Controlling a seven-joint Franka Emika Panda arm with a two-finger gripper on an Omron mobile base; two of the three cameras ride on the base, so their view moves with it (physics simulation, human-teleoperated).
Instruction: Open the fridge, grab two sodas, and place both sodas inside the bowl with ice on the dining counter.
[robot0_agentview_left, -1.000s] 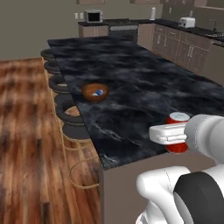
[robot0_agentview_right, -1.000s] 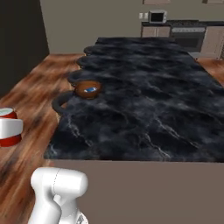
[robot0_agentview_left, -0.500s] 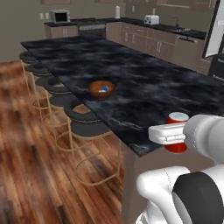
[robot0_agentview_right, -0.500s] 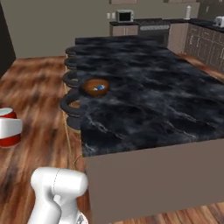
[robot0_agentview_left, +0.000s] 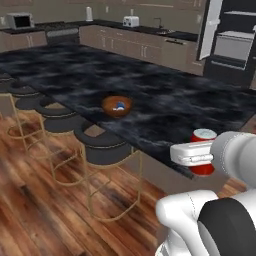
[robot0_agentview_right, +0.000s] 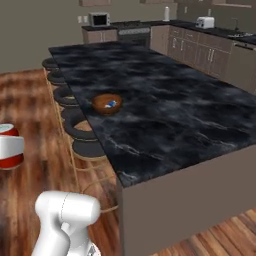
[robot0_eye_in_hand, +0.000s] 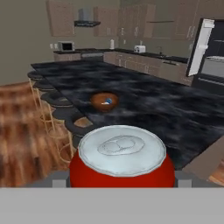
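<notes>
Carrying the red can (robot0_eye_in_hand: 122, 158), pinched in the claw (robot0_agentview_left: 200, 153), is the step in hand; next it must be brought over the bowl (robot0_agentview_left: 117, 105) on the counter (robot0_agentview_left: 165, 107)

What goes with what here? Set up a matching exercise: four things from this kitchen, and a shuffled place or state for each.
Things:
1. red soda can
2. bowl
3. fridge
4. stools

Places or states:
a. door open
b. lined up along the counter's edge
c. held in the gripper
d. on the dining counter, something blue inside

Pairs: 1-c, 2-d, 3-a, 4-b
</notes>
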